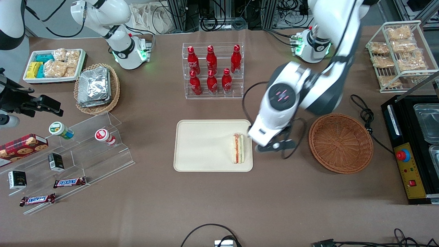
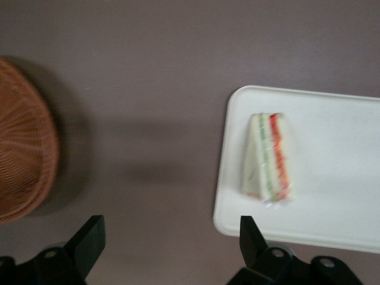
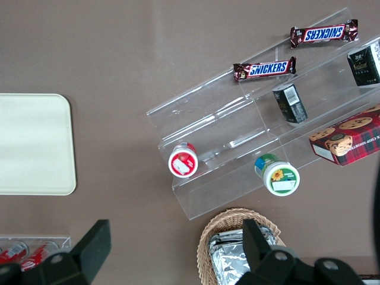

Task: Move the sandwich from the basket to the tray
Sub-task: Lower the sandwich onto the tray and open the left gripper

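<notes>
One sandwich (image 1: 238, 148) lies on my tray (image 1: 205, 145) by the basket-side rim, gripper (image 2: 169, 246) released above bare table between tray and basket (image 1: 340, 143); careless retreat could clip it.

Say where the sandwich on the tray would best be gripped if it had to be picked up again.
Probably from above, one finger on each flat bread face. The sandwich stands on the tray near its basket-side edge, filling stripes facing up, so both bread faces look reachable. The gripper hangs open above the bare table between tray and basket. The wedge looks soft, so squeeze lightly.
</notes>
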